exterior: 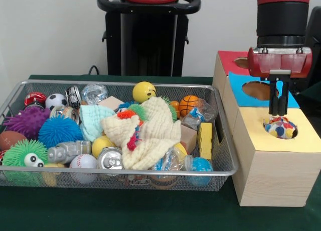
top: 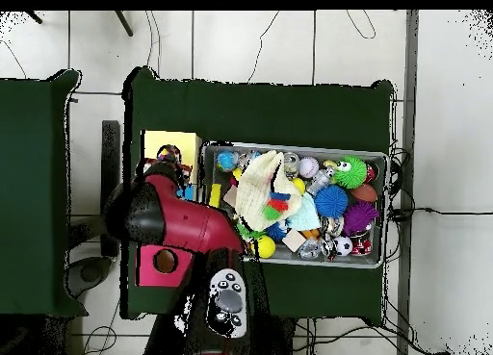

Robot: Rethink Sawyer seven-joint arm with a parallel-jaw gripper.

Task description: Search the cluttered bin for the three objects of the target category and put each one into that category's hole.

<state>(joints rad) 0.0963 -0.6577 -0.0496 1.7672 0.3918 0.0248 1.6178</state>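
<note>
My gripper (exterior: 279, 114) hangs at a tilt over the hole (exterior: 295, 132) in the yellow top of the near wooden box (exterior: 306, 139). Its fingers stand close together, at the top of a spotted cloth piece (exterior: 280, 127) that sits in the hole and bulges above the rim. The wire-mesh bin (exterior: 120, 84) lies to the left, full of clutter. A strip of red and coloured spots (exterior: 133, 139) peeks from a fold of the large cream cloth (exterior: 153, 130). In the overhead view the arm (top: 178, 221) covers the gripper beside the yellow top (top: 168, 141) and the bin (top: 294, 147).
A blue-topped box (exterior: 241, 93) and a red-topped box (exterior: 228, 60) stand behind the yellow one. The bin holds a pale blue cloth (exterior: 95, 118), spiky balls (exterior: 59, 130), cans (exterior: 110, 159), a yellow smiley ball (exterior: 144, 91), a baseball (exterior: 83, 161) and a yellow sponge (exterior: 204, 140).
</note>
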